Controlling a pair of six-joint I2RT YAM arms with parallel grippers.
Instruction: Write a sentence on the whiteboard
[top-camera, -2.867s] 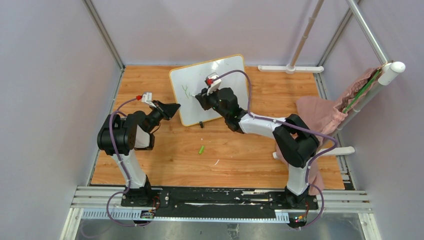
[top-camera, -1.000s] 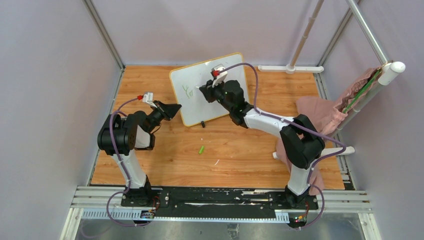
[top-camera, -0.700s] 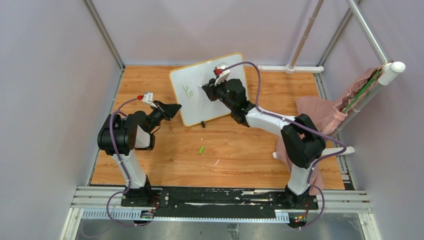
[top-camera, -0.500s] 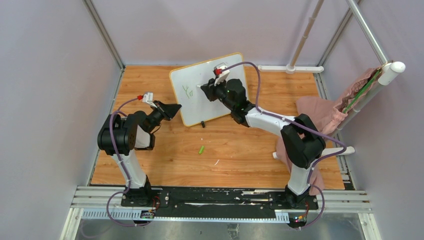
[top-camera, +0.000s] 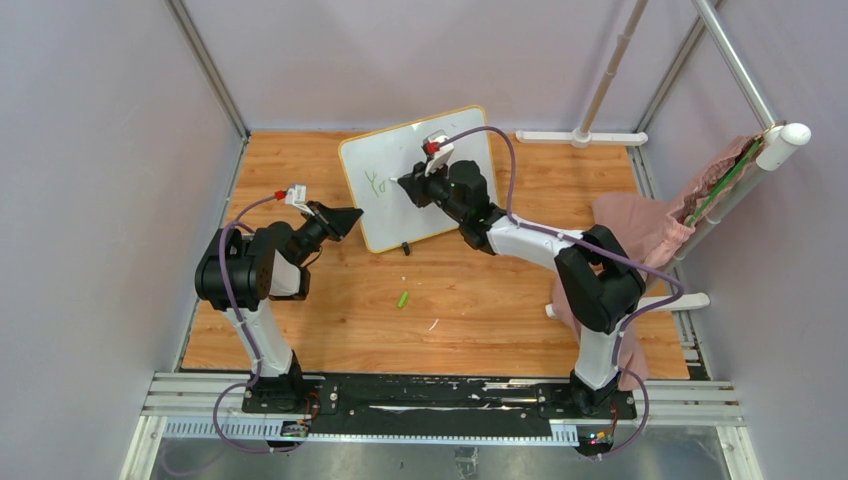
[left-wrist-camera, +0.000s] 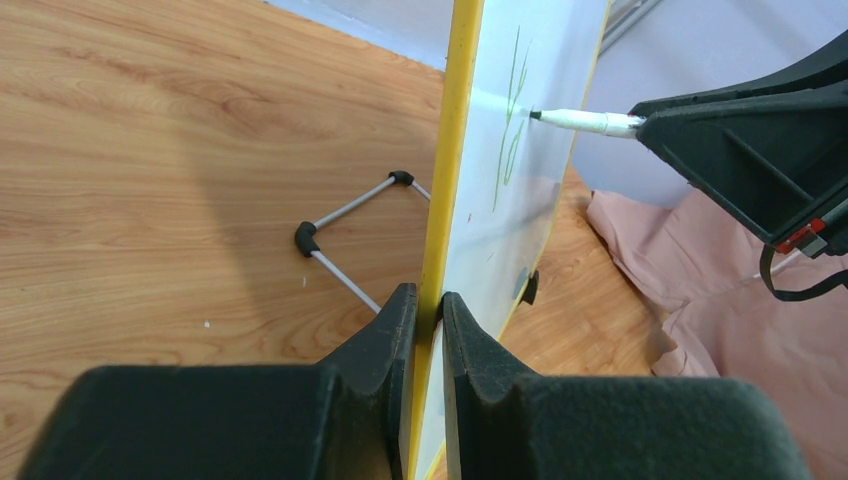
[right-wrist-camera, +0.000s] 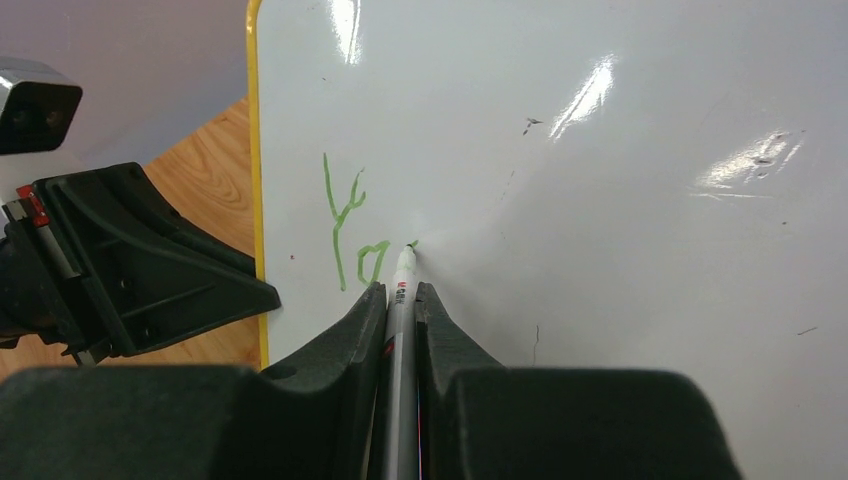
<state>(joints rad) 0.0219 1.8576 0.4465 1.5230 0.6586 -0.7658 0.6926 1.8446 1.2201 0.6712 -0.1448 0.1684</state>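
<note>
The whiteboard (top-camera: 455, 215) stands tilted at the back middle of the table, with a yellow rim (left-wrist-camera: 452, 150). Green marks reading "Yo" (right-wrist-camera: 352, 235) sit near its left edge; they also show in the top view (top-camera: 374, 182). My left gripper (left-wrist-camera: 428, 300) is shut on the board's left rim and holds it. My right gripper (right-wrist-camera: 400, 292) is shut on a white marker (right-wrist-camera: 401, 285) whose green tip touches the board just right of the "o". The marker also shows in the left wrist view (left-wrist-camera: 585, 121).
A green marker cap (top-camera: 403, 299) lies on the wooden table in front of the board. A pink cloth (top-camera: 645, 235) hangs at the right by a white pole stand (top-camera: 590, 135). A wire stand leg (left-wrist-camera: 345, 245) sits behind the board.
The "Y" has gained an "o" beside it. My right gripper moved up and right along the board with the marker, then came back a little left. The left arm has not moved.
</note>
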